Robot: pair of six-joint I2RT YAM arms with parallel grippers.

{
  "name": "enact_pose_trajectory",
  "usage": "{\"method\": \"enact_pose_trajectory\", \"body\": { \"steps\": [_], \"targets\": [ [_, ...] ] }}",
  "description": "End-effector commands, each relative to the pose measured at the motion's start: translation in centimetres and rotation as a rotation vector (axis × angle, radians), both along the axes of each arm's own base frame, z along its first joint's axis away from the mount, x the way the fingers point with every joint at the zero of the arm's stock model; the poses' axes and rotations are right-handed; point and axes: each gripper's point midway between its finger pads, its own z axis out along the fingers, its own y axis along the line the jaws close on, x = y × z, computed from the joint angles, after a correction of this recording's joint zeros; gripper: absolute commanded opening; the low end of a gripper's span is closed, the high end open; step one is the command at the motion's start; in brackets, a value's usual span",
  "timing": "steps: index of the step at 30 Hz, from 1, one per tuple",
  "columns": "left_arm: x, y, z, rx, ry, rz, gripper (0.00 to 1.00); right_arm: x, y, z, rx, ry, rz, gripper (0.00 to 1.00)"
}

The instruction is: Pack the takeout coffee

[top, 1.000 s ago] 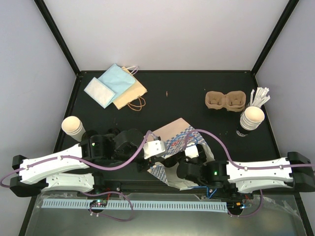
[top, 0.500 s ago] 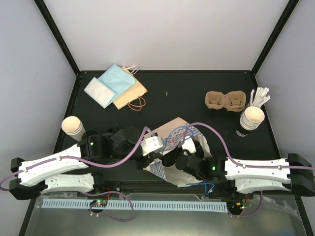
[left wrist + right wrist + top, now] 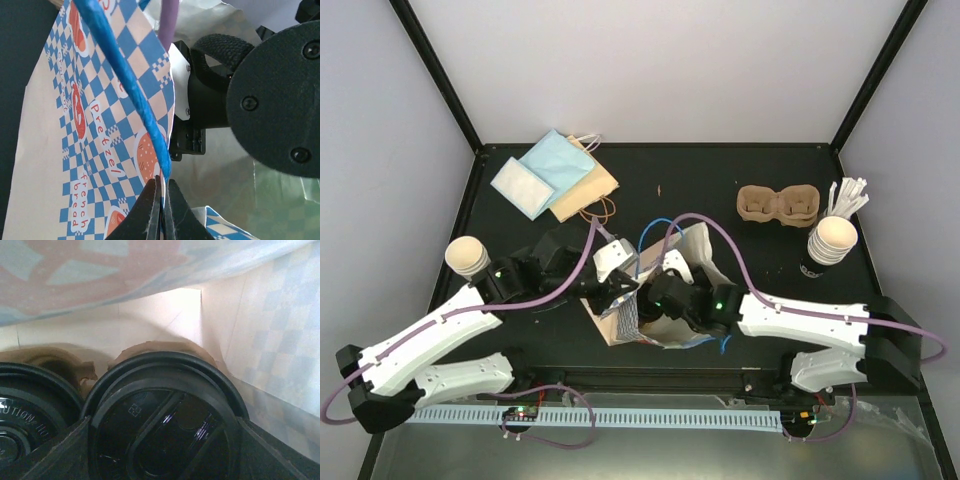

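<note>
The blue-checked paper bag [image 3: 700, 250] stands open at mid table. My left gripper [image 3: 162, 192] is shut on its rim beside the blue handle [image 3: 125, 85]; from above that gripper [image 3: 618, 297] sits at the bag's left edge. My right gripper [image 3: 165, 440] reaches down inside the bag, its fingers [image 3: 75, 450] close against both sides of a cup with a black lid [image 3: 165, 420]. That cup sits in a brown pulp tray [image 3: 160, 347], with a second lidded cup [image 3: 25, 415] to its left. Another empty tray [image 3: 778, 205] lies at the back right.
A cream cup stack [image 3: 468, 256] stands at the left. Another cup [image 3: 832, 238] stack stands at the right, with white stir sticks [image 3: 848, 195] behind it. Blue napkins [image 3: 545, 172] and a brown bag [image 3: 588, 190] lie at the back left.
Both arms have moved away from the near edge toward mid table. The bag has gone from lying tilted to standing more upright, and the right gripper is deeper inside it.
</note>
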Motion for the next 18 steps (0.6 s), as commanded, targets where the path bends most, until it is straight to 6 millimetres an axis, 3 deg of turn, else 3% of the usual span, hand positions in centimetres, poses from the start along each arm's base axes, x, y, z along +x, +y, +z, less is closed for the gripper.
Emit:
{"method": "enact_pose_trajectory", "body": {
  "steps": [1, 8, 18],
  "targets": [
    [0.8, 1.0, -0.5, -0.006, 0.089, 0.041, 0.02, -0.4, 1.1, -1.0, -0.091, 0.134, 0.058, 0.46],
    [5.1, 4.0, -0.4, -0.037, 0.205, 0.217, 0.02, 0.5, 2.4, -0.8, -0.135, 0.287, 0.067, 0.46],
    [9.4, 8.1, 0.0, 0.007, 0.223, 0.436, 0.03, 2.5, 4.4, -1.3, -0.235, 0.43, 0.092, 0.46]
  ]
}}
